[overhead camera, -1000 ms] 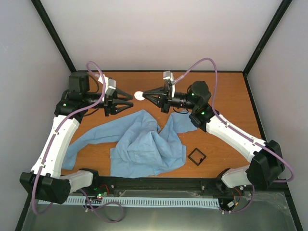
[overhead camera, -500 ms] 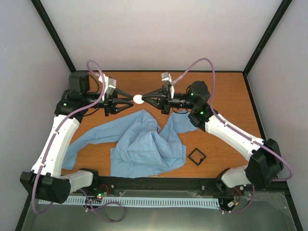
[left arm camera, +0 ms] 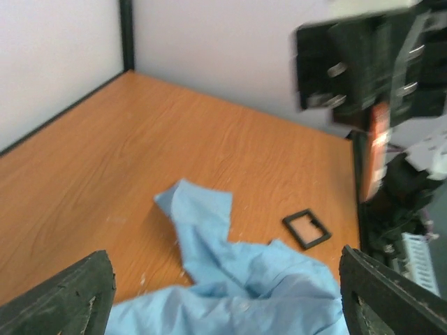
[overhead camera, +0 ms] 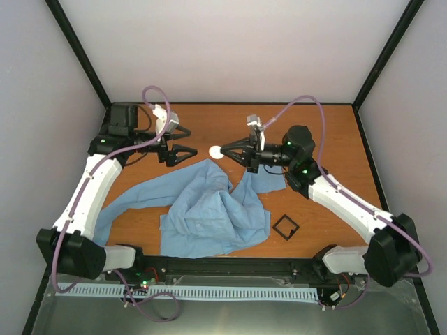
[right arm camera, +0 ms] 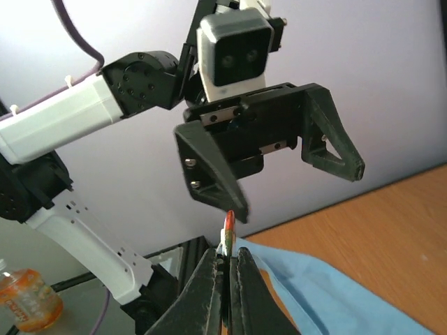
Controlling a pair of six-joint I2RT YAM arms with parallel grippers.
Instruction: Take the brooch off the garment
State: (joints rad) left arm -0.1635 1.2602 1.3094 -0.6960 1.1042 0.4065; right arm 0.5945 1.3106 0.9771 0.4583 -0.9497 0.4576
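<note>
Here, at frame centre, my right gripper (overhead camera: 225, 150) clamps the brooch (overhead camera: 216, 151) high above the garment (overhead camera: 209, 209); my left gripper (overhead camera: 187, 142), upper left, stands spread wide apart.

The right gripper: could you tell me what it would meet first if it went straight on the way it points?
Probably the open left gripper, facing the right gripper across a gap; the pinched brooch would touch first, though heights may differ.
</note>
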